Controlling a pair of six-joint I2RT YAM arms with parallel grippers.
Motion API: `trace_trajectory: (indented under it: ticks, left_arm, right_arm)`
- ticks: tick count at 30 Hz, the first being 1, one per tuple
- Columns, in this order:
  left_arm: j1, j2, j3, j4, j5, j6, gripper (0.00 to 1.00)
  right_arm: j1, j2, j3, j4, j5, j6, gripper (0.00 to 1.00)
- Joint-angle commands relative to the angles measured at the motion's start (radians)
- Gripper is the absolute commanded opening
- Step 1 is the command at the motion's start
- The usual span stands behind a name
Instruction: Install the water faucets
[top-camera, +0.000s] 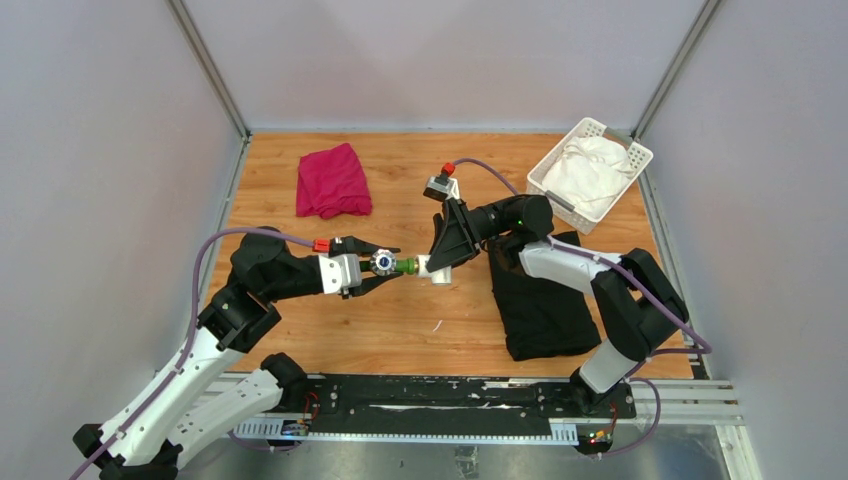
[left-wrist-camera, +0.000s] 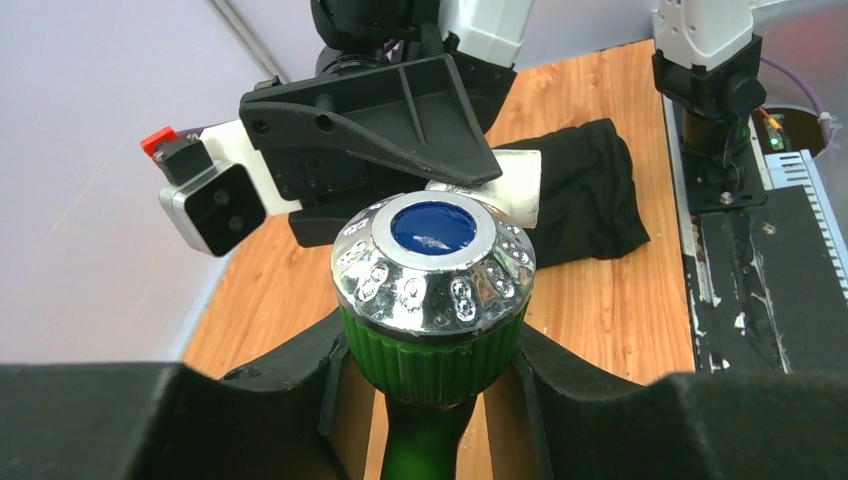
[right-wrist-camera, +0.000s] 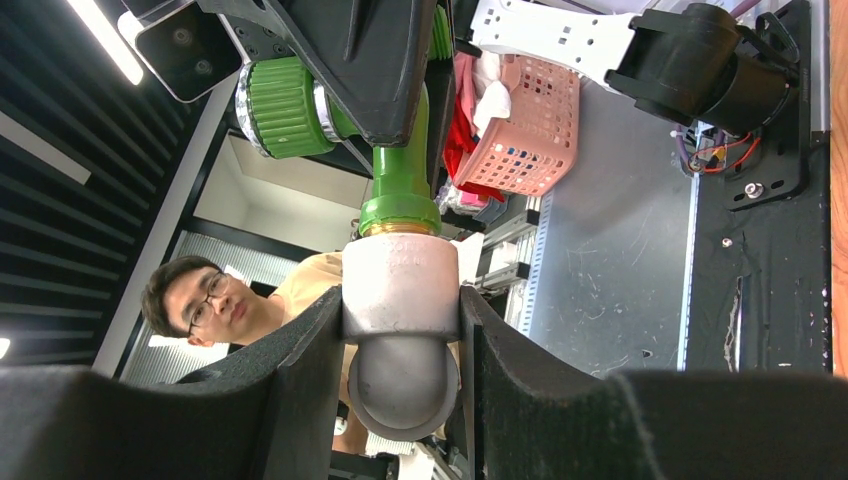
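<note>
wooden table (top-camera: 400, 340): left gripper (top-camera: 392, 265) clamps green tap (top-camera: 406, 266), right gripper (top-camera: 437, 263) clamps white fitting (top-camera: 431, 270) against tap; misalignment risks cross-threading.

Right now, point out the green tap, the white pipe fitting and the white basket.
green tap (left-wrist-camera: 432, 362), left wrist view, its ribbed green collar
white pipe fitting (right-wrist-camera: 400, 290), right wrist view, its straight barrel
white basket (top-camera: 553, 155), top external view, its left wall
</note>
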Motion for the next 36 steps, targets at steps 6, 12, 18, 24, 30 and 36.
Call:
trace_trajectory:
  ticks: [6, 12, 18, 24, 30, 36]
  left_arm:
    - [-0.039, 0.076, -0.048, -0.147, 0.016, 0.086, 0.0]
    - [-0.048, 0.051, 0.016, -0.228, -0.049, 0.262, 0.0]
    - [-0.049, -0.022, -0.091, -0.03, -0.048, 0.335, 0.0]
    - [-0.126, 0.009, -0.063, -0.085, -0.14, 0.484, 0.0]
    - [-0.208, 0.029, -0.036, -0.184, -0.283, 0.601, 0.0]
    - [-0.243, 0.05, -0.02, -0.233, -0.337, 0.642, 0.0]
  right_arm:
    - [0.063, -0.01, 0.034, 0.091, 0.284, 0.058, 0.0]
    - [0.081, 0.001, 0.065, 0.091, 0.293, 0.125, 0.0]
    - [0.106, 0.028, 0.074, 0.091, 0.287, 0.19, 0.0]
    - [0.105, 0.037, 0.095, 0.091, 0.198, 0.212, 0.0]
    - [0.105, 0.053, 0.127, 0.091, 0.159, 0.254, 0.0]
    - [0.106, 0.034, 0.104, 0.091, 0.183, 0.238, 0.0]
